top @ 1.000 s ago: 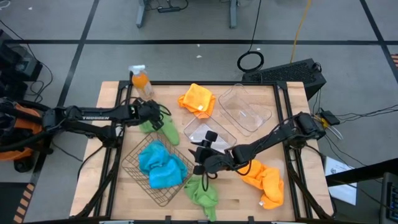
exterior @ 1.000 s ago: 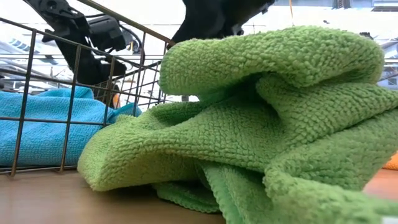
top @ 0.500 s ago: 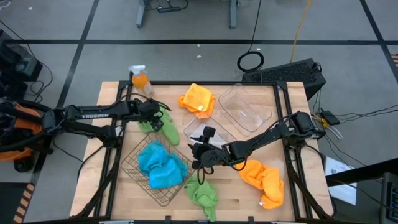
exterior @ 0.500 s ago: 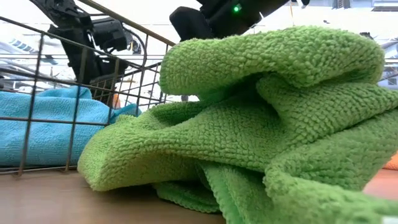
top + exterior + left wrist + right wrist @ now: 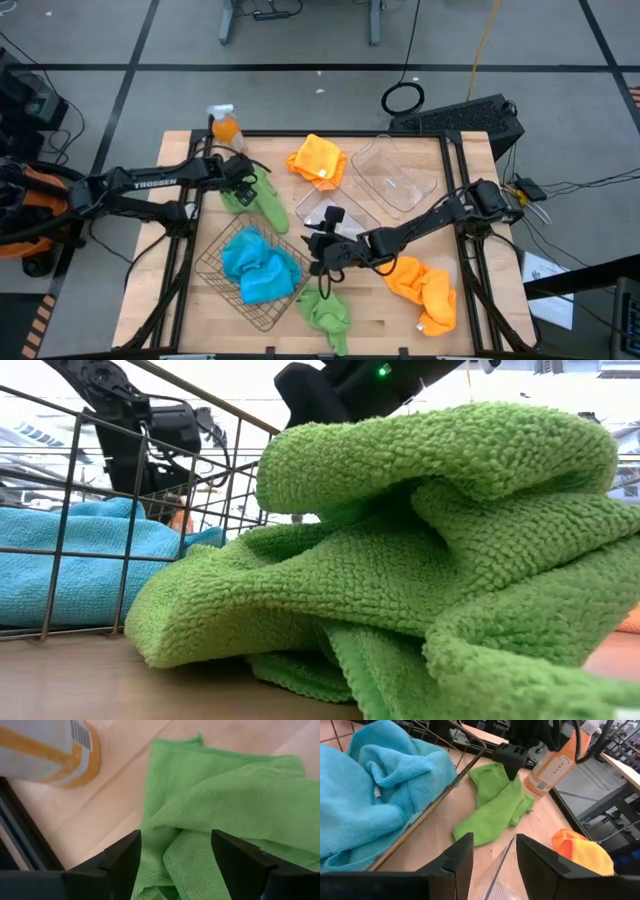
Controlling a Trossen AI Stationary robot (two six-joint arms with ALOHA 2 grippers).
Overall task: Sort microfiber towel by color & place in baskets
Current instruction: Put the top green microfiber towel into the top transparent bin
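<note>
We are collecting green: our left gripper, jaws apart, hovers over the crumpled green microfiber towel just beyond the dark wire-mesh basket. Next, lower and pinch. Our right gripper waits empty, jaws apart.

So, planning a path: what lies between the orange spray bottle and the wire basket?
In the high view, a green towel under the left tool.

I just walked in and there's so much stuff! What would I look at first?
Probably the two bright blue towels heaped in the dark wire basket near the table's front. Next, the green towel beside the orange spray bottle, with the left pincer open right over it. The right pincer hangs open beyond another green towel at the front edge.
</note>
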